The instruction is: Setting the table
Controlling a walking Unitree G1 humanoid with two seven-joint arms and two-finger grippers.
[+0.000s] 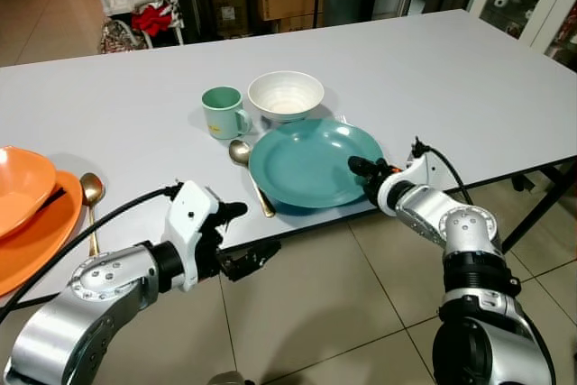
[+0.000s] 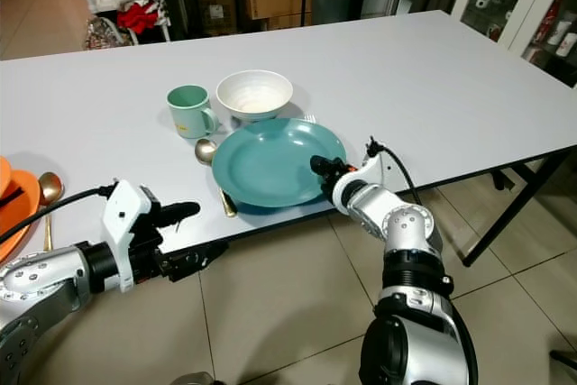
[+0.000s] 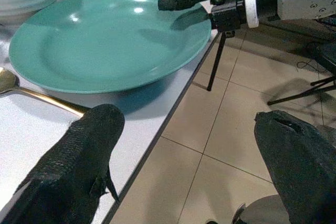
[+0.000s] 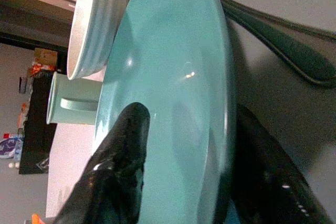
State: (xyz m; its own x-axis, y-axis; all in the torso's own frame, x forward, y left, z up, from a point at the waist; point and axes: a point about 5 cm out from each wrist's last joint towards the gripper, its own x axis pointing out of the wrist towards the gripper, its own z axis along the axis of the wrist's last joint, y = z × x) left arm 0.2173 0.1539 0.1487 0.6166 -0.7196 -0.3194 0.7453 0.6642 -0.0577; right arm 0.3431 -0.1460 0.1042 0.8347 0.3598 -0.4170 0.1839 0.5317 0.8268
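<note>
Teal plate (image 1: 314,163) at the near edge of the white table (image 1: 451,78), right of centre, its near-right rim projecting toward the right gripper (image 1: 364,172). Right gripper at that rim, one black finger above the plate's surface and one beneath the rim, straddling it; by the right wrist view seemingly parted rather than pinched tight, contact not certain. Plate lying left and slightly far of that claw, so any slide or lift probably along the forearm's line. Left gripper (image 1: 236,239) hanging spread and empty off the table's near edge, left of the plate, farther from it than the right. Gold spoon (image 1: 245,165) lying beside the plate's left rim, handle pointing near. Green mug (image 1: 224,112) and white bowl (image 1: 286,95) just beyond the plate. Orange plates (image 1: 27,214) with a second spoon (image 1: 91,196) far left. No legible writing anywhere.
</note>
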